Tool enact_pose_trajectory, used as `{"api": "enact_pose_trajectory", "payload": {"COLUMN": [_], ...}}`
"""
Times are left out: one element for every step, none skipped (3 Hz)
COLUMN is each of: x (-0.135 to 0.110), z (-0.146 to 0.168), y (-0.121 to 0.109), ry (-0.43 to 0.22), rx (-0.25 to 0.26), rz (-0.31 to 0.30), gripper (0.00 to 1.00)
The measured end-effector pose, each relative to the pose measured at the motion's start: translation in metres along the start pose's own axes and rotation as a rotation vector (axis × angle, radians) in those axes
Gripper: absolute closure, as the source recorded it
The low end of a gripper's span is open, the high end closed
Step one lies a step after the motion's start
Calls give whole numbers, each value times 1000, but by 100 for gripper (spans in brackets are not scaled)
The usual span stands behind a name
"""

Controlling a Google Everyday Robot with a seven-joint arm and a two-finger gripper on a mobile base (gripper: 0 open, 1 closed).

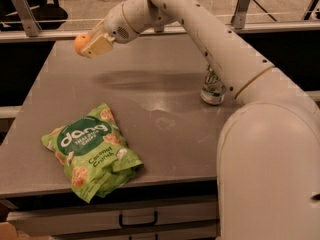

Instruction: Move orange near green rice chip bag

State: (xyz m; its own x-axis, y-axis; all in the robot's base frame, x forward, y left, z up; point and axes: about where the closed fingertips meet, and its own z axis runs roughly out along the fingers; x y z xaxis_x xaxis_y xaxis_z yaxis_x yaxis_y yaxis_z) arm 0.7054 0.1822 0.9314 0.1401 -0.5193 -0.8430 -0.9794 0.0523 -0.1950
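The green rice chip bag [92, 155] lies flat near the front left of the grey table [165, 99], with "dang" in white on a dark green circle. My gripper [90, 43] is raised above the table's back left part, shut on the orange [80, 41], which shows only partly past the beige fingers [99, 45]. The orange hangs well above and behind the bag, apart from it.
A green and white soda can [213, 88] stands at the right of the table, partly behind my arm [220, 49]. My big white arm and base fill the right side. Drawers [137, 218] sit under the table's front edge. A rail runs behind the table.
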Motion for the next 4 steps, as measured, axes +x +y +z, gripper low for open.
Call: {"api": "enact_pose_trajectory", "payload": {"x": [5, 18, 18, 20], "z": [-3, -6, -6, 0], "y": [47, 82, 82, 88], "ry": [27, 66, 66, 65], "rx": [-174, -314, -315, -351], "rz": [-164, -302, -302, -307], "gripper": [100, 100, 100, 100]}}
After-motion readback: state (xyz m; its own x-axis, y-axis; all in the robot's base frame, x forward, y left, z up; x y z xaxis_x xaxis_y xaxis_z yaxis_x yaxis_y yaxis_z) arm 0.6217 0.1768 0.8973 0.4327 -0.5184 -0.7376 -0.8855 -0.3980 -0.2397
